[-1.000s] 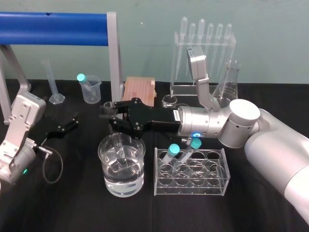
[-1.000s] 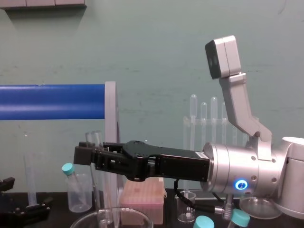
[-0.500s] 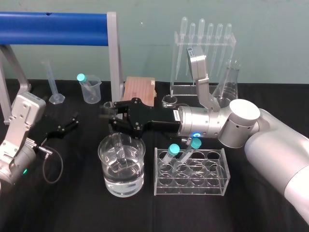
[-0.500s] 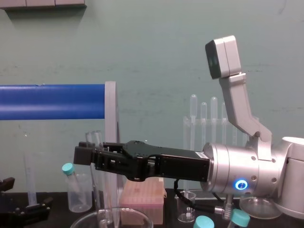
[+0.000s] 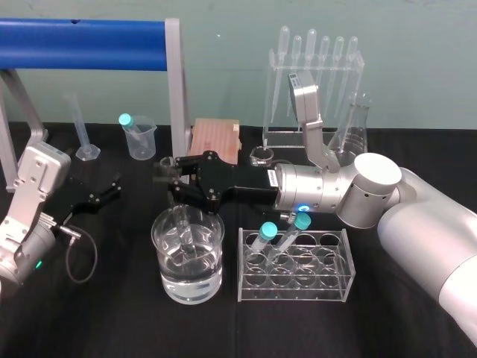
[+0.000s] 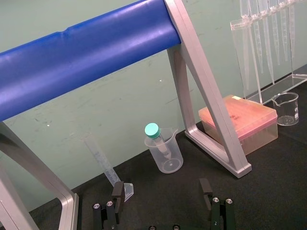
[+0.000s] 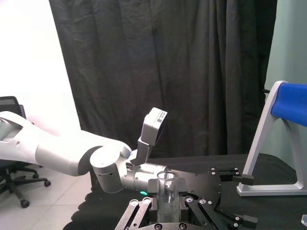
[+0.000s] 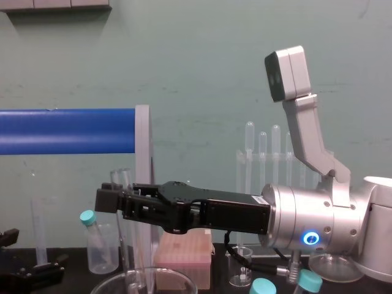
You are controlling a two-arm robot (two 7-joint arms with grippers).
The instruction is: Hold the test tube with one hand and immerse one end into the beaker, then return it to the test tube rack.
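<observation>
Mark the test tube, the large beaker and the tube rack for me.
large beaker (image 5: pixel 205 287), head view, on its front glass wall.
test tube (image 5: pixel 183 226), head view, on its lower shaft below the gripper.
test tube rack (image 5: pixel 320 287), head view, on its clear front panel.

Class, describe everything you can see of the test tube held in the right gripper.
The test tube is a long, clear glass tube with an open, lipped rim and no cap. It stands nearly upright, gripped near its top between the jaws of the right gripper, its lower end down inside the beaker.
</observation>
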